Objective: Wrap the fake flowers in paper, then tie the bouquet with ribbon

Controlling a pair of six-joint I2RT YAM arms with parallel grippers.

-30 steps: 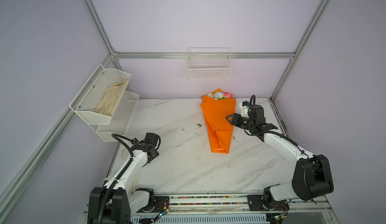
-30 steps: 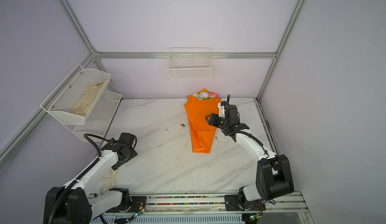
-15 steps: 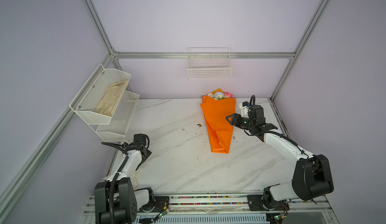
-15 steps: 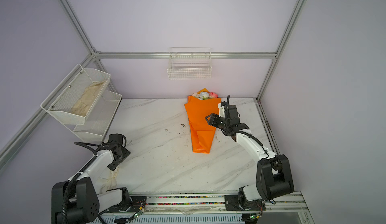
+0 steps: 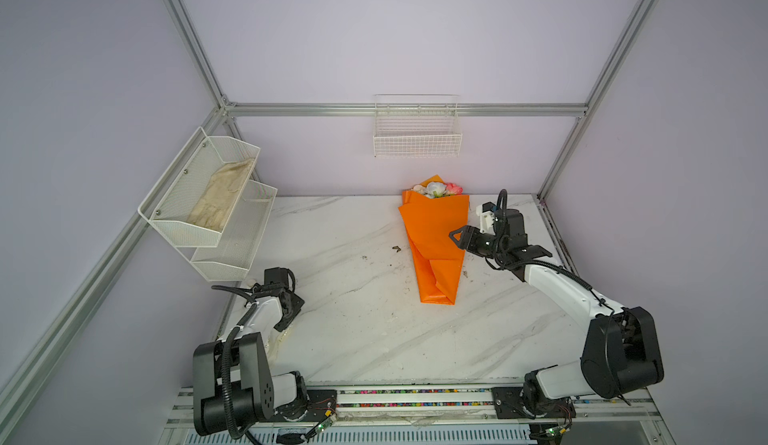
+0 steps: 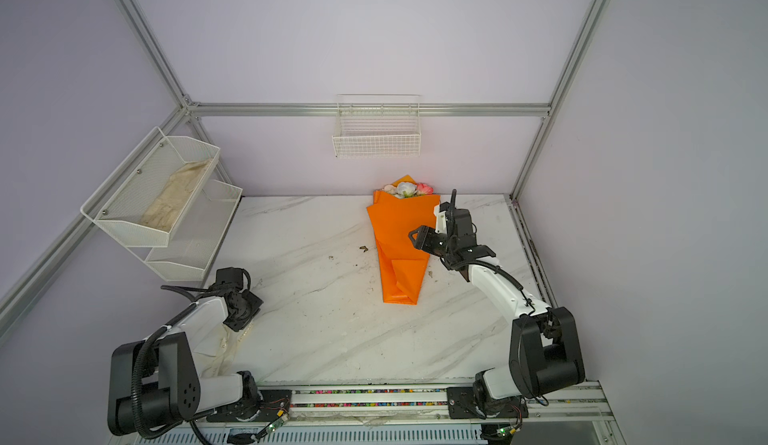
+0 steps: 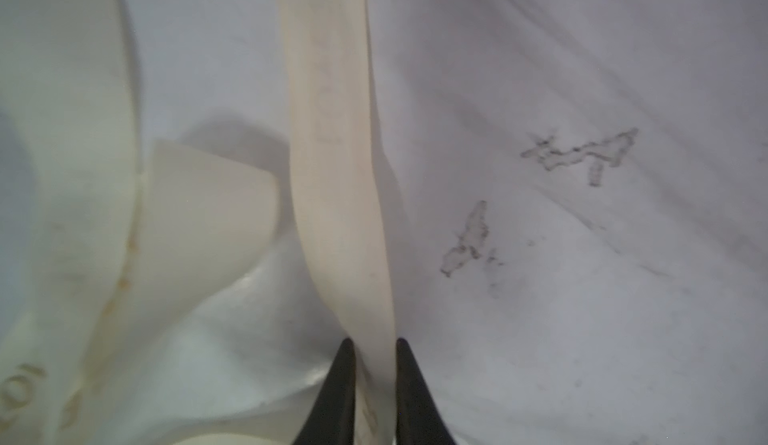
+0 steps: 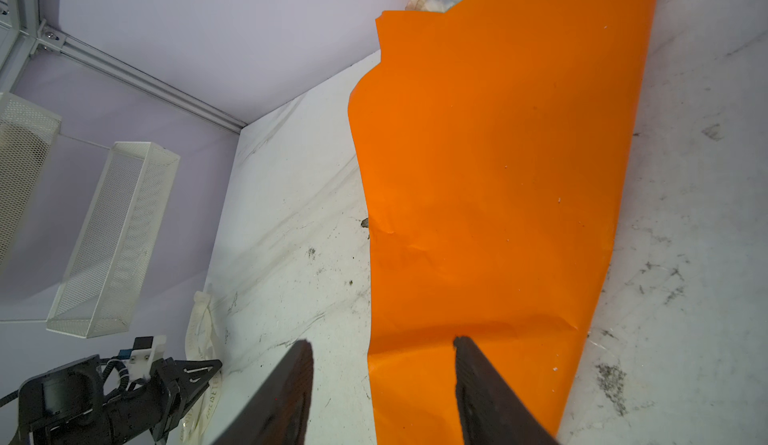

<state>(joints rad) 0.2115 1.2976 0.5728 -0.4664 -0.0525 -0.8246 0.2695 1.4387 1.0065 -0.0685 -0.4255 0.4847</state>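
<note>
The bouquet of fake flowers (image 5: 434, 231) lies on the surface (image 5: 353, 330), centre right in both top views, not yet tied. My left pincer (image 7: 372, 345), lower left there, is closing on the ribbon (image 7: 332, 131). My right pincer (image 8: 381, 341) hovers over the bouquet, jaws apart. Next, I think, the ribbon must travel to it. The shelf (image 5: 178, 222) at left does not obstruct.

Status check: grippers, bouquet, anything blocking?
Left gripper closing on ribbon, far from bouquet. Right gripper open at its wrap edge. Bouquet flat, untied. No obstacle between.
</note>
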